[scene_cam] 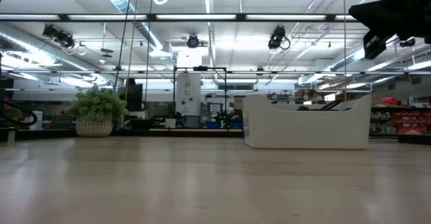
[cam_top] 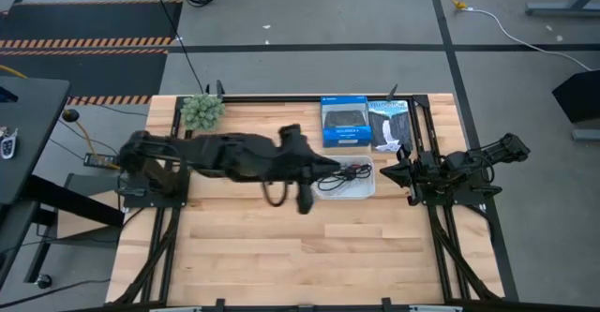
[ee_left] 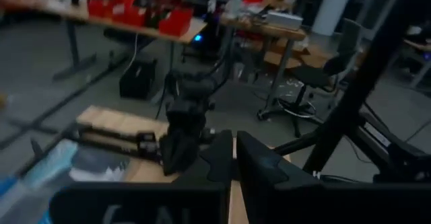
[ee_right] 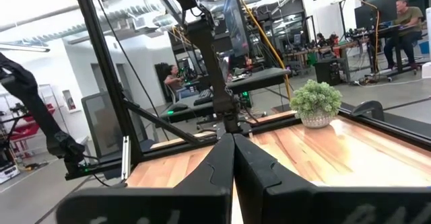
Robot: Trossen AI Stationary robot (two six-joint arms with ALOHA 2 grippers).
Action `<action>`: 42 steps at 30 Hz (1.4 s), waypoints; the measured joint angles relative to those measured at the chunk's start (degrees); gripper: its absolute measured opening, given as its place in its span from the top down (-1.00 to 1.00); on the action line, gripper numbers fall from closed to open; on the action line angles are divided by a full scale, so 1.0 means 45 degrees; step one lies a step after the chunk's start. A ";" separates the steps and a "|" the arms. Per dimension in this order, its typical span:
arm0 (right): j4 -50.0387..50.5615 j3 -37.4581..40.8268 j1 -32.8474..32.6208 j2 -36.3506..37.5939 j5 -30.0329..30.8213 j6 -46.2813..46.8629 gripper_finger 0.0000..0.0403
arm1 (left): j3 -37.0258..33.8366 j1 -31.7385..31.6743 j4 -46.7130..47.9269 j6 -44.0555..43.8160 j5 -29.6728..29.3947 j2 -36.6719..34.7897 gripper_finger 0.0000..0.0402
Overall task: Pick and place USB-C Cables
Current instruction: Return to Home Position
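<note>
Cables [cam_top: 343,174] lie in white tray [cam_top: 371,188] on desk [cam_top: 281,256]; none visible outside, so judge placing done. Left gripper [ee_left: 234,162] near tray, fingers clenched, empty. Right gripper [ee_right: 234,158] at desk's right edge, fingers clenched, empty. You need only retract left arm.

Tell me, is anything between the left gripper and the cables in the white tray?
Nothing visible is. The cables lie in the white tray, and the left gripper hangs right at its edge.
</note>
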State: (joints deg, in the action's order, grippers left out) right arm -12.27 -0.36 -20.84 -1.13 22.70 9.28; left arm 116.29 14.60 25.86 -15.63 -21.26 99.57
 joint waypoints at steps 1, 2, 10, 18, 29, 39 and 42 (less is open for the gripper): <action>-0.0021 0.0000 0.0001 0.0003 0.0004 0.0000 0.93 | 0.0000 0.0106 0.0010 0.0414 -0.0016 -0.0215 0.87; -0.0014 -0.0002 -0.0002 0.0000 0.0001 0.0000 0.93 | 0.0000 0.0203 0.0023 0.0815 -0.0037 -0.0364 0.87; -0.0017 0.0000 0.0001 0.0002 0.0010 0.0000 0.93 | 0.0002 0.0538 0.2704 0.2121 -0.0198 -0.1047 0.87; 0.1564 0.0000 -0.0002 0.0002 0.0040 0.0000 0.93 | -0.0830 0.0900 0.4265 0.2854 0.0849 -0.1145 0.89; 0.1742 0.0000 -0.0001 -0.0141 0.0040 0.0000 0.93 | -0.4210 0.0882 0.3289 0.3973 0.3271 -0.3502 0.96; 0.1715 0.0000 0.0001 -0.0141 0.0040 0.0000 0.93 | -0.7065 0.0345 -0.0218 0.3896 0.3222 -0.6762 0.95; 0.1695 -0.0001 0.0001 -0.0141 0.0040 0.0000 0.93 | -0.7480 0.0289 0.0086 0.3180 0.3209 -0.7719 0.94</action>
State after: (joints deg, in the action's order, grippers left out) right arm -4.65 -0.37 -20.84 -1.76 22.87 9.28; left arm 82.63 15.90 26.25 -1.32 -6.82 64.84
